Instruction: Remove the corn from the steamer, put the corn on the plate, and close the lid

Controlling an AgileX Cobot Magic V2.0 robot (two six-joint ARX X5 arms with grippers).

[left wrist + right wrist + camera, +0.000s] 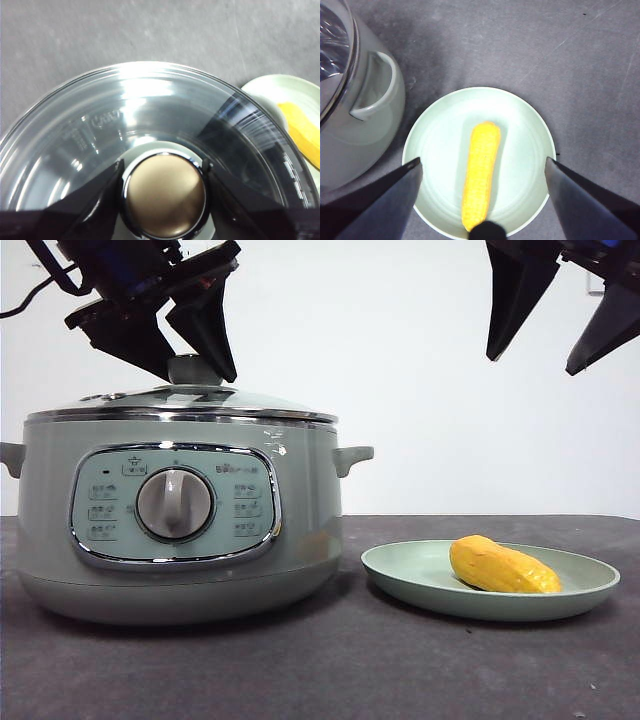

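- Left gripper [190, 345], upper left of the front view, straddling the lid [180, 403] knob, clamped on it; release squarely, lift straight.
- Right gripper [560, 325], upper right, spread wide, empty above the corn [503, 567] on the plate [400, 575].

**Plain white wall, dark grey surface**

Look past the work area and you find a plain white wall [420, 390] filling the whole background of the front view, evenly lit and unmarked apart from a small pale fitting at the upper right edge, too cropped for you to identify. A thin black cable [25, 308] loops in at the upper left against that wall. Below it, you see the surface [350, 660], a dark charcoal grey with a matte, slightly mottled finish. From the wrist views you can pick out faint pale scratches and scuffs across it. Soft shadows lie on it, and the light is diffuse.
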